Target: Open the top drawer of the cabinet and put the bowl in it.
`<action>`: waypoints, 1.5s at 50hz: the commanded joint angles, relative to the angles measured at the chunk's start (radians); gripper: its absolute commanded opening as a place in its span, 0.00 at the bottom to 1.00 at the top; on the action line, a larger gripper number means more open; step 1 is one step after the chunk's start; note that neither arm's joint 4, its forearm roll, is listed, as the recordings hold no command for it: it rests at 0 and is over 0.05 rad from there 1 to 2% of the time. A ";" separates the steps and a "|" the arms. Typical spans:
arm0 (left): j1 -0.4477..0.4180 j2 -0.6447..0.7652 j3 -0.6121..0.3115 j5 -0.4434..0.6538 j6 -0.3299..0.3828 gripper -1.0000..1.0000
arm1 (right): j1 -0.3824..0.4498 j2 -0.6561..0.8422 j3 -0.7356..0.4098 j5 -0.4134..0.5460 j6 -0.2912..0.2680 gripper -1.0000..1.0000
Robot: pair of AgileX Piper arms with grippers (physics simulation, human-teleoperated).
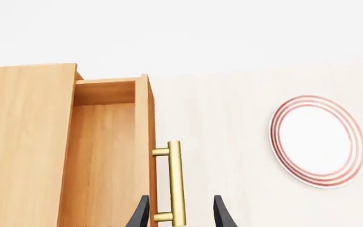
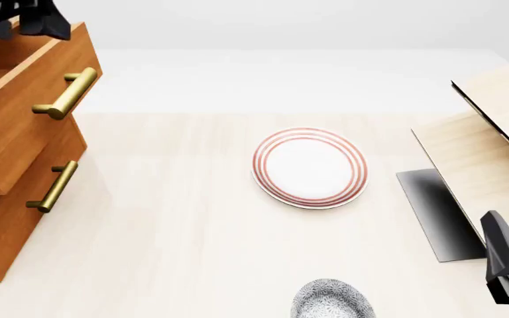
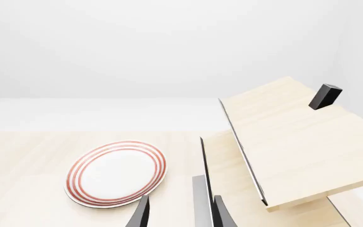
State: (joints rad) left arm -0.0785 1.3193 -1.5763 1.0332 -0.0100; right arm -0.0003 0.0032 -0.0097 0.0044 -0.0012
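Left wrist view: top drawer (image 1: 106, 151) pulled out of the cabinet (image 1: 24, 146), interior visible; its brass handle (image 1: 174, 182) sits between the parted fingertips of the left end effector (image 1: 180, 213), contact not clear. Front view alone shows the bowl (image 2: 331, 299) at the desk's (image 2: 166, 238) near edge, well apart from both arms. Right end effector (image 3: 180, 213) open, holding nothing, facing the red-ringed plate (image 3: 116, 173) and pale wood structure (image 3: 295, 146).
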 commanded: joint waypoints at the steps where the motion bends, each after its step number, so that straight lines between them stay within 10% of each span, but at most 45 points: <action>1: 0.016 0.001 0.022 -0.007 -0.025 1.00 | 0.000 0.000 0.002 -0.001 0.000 1.00; 75: 0.058 -0.093 0.253 -0.143 -0.056 1.00 | 0.000 0.000 0.002 -0.001 0.000 1.00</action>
State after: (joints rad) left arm -0.0215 1.2358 -1.3530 0.9083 -0.0607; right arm -0.0004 0.0032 -0.0097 0.0044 -0.0011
